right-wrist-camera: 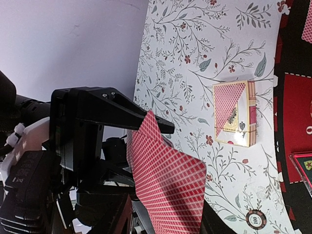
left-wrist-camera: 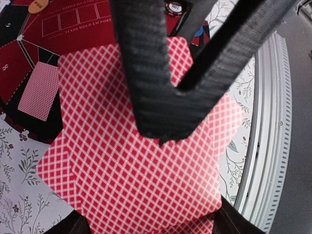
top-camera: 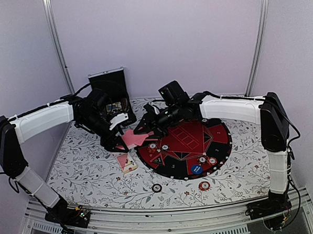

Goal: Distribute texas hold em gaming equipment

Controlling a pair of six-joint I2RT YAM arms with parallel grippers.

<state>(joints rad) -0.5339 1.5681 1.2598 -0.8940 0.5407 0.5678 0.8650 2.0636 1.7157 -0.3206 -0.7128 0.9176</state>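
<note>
deck (top-camera: 128, 163) left of mat (top-camera: 223, 139) | case (top-camera: 108, 82) behind | chips (top-camera: 157, 188) before mat

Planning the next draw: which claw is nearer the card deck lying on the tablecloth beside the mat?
Left. The left claw, holding fanned cards, hangs just behind the deck; the right claw is farther back, by the mat.

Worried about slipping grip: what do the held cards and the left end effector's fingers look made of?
The cards look like thin coated paper or plastic: flat, smooth, printed red lattice. The fingers look like matte black printed plastic or carbon weave: fine ribbed texture.
</note>
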